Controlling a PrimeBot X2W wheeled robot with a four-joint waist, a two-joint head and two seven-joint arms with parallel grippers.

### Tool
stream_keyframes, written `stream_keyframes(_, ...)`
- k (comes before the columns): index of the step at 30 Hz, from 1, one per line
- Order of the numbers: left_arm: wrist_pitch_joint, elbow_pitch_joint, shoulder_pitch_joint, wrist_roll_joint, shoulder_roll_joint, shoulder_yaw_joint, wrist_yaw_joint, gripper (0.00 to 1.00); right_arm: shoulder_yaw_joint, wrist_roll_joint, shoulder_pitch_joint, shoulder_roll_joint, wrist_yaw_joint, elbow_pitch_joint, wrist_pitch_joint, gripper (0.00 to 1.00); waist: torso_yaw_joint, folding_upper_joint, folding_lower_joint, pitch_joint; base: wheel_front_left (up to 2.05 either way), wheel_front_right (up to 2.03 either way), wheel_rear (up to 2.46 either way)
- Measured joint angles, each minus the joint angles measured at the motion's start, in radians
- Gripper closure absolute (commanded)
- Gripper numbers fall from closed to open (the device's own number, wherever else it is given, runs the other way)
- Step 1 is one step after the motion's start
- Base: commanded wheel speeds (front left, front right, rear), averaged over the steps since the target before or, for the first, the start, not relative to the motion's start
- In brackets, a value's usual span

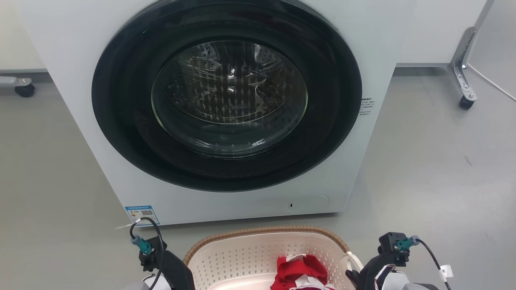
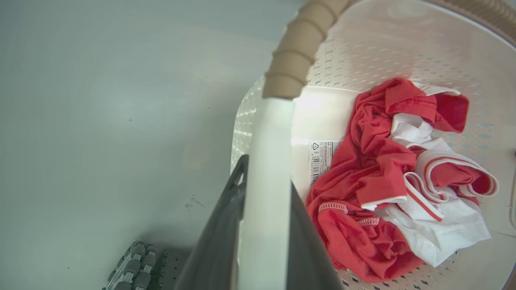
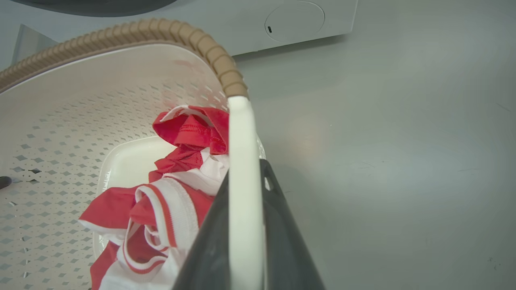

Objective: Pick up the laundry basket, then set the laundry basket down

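Cream plastic under a brown woven-look rim, the laundry basket lies at 6 o'clock in the head view, with the washer at its 12 o'clock. Whether it rests on the grey floor or hangs just above it, I cannot tell. Red and white clothes lie bunched in its bottom.

At the basket's 9 o'clock the left claw pinches a white loop handle between its two dark fingers. At 3 o'clock the right claw pinches the opposite handle the same way.

Both holds look made, so the pick-up is likely the step in hand. The next move calls for both arms to rise evenly, keeping the basket level and off the washer's front, so the thin handles do not twist out.
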Motion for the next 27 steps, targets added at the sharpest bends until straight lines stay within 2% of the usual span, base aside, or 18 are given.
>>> stream_keyframes(27, 0.01, 0.0, 0.029, -0.027, 0.0, -0.003, 0.012, 1.0, 0.033, 0.05, 0.018, -0.011, 0.0, -0.016, 0.026, 1.0, -0.004, 0.0002, 0.0001, -0.015, 0.0, 0.0, 0.0)
